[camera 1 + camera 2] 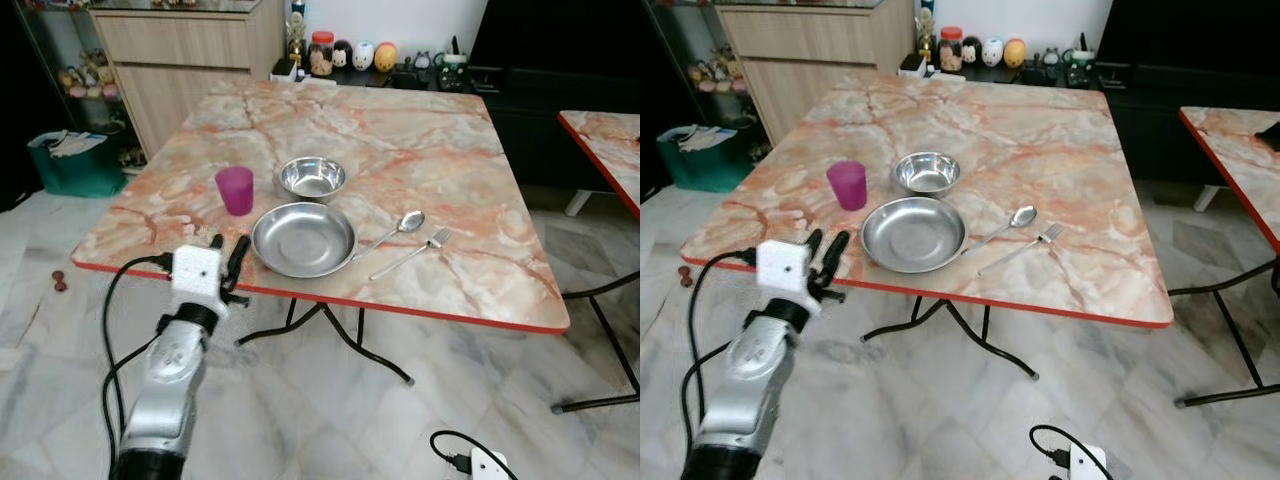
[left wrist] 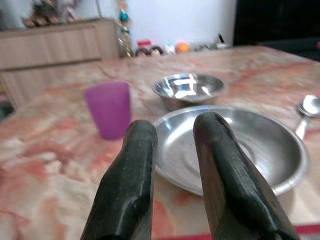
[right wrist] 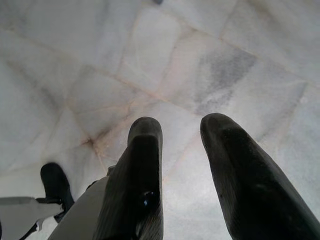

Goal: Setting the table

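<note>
- The left pincer (image 1: 228, 262) sits in the lower left of the left eye view, at the near red-trimmed edge of the tabletop (image 1: 420, 150). Its two long matte black fingers (image 2: 135, 170) stand slightly parted with a narrow gap between them, and nothing is held in that gap.
- Behind it come a white boxy wrist block and a smooth silver arm with a black cable looping beside it.
- Just beyond the fingertips lies a round, shallow steel plate (image 1: 303, 238), brushed and shiny, close to the near edge of the tabletop.
- Up and left of the plate stands a translucent magenta plastic cup (image 1: 235, 190), upright and apart from the plate.
- Directly behind the plate sits a small polished steel bowl (image 1: 312, 178), nearly touching the plate's far rim.
- To the right of the plate a steel spoon (image 1: 398, 228) lies at a slant, its handle reaching the plate's rim; a steel fork (image 1: 415, 251) lies just beside it, roughly parallel.
- The tabletop is square, marbled in peach and cream with a thin red border; its far half and right side are bare.
- The right pincer (image 3: 181, 131) hangs above pale grey marble floor tiles (image 3: 240, 65), its rounded black fingers a little apart and empty.
- At the upper left stands a light wood cabinet (image 1: 190, 60); a green bag (image 1: 72, 160) rests on the floor beside it.
</note>
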### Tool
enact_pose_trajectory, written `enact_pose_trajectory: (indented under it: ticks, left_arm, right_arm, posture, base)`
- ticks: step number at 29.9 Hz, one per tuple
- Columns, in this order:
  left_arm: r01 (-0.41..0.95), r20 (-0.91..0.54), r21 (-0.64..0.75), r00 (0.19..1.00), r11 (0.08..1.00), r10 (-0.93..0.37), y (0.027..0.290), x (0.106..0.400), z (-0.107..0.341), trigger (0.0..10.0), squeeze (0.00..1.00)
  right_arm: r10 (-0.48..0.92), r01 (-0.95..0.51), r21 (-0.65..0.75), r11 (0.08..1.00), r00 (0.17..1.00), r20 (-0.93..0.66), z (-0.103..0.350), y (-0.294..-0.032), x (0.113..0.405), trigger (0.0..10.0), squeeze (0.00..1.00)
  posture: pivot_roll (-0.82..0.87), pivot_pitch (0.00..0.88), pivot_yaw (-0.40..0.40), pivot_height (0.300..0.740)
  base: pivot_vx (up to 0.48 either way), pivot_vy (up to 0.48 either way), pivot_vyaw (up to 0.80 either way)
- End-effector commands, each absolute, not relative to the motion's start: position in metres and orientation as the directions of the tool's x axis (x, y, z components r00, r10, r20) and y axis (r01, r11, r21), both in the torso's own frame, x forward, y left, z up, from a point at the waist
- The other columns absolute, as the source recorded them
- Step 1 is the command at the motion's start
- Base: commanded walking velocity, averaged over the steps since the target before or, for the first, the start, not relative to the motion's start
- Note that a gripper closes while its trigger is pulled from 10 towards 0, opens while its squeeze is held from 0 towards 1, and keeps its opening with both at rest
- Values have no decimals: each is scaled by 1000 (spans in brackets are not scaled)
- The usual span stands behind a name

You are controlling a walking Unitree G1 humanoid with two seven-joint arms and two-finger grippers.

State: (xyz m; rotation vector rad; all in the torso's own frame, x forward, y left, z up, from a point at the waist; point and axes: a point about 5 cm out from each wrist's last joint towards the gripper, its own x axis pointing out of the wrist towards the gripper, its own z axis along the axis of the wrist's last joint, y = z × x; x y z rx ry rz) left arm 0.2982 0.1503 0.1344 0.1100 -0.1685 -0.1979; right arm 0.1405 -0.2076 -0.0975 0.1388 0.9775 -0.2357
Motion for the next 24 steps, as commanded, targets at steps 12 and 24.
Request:
enact_pose_trajectory:
  ticks: [12, 24]
  left_arm:
    - [190, 114, 63, 974, 980, -196, 146, 299, 134, 10000, 0]
    - [193, 105, 41, 975, 980, -197, 145, 300, 134, 10000, 0]
  right_arm:
    - [-155, 281, -1, 960, 526, -836, -98, -208, 139, 10000, 0]
    - [-137, 256, 4, 967, 533, -835, -98, -207, 139, 10000, 0]
  posture:
    - [69, 0, -31, 740]
    - [68, 0, -27, 740]
  base:
    - [0, 0, -417]
    - [0, 0, -281]
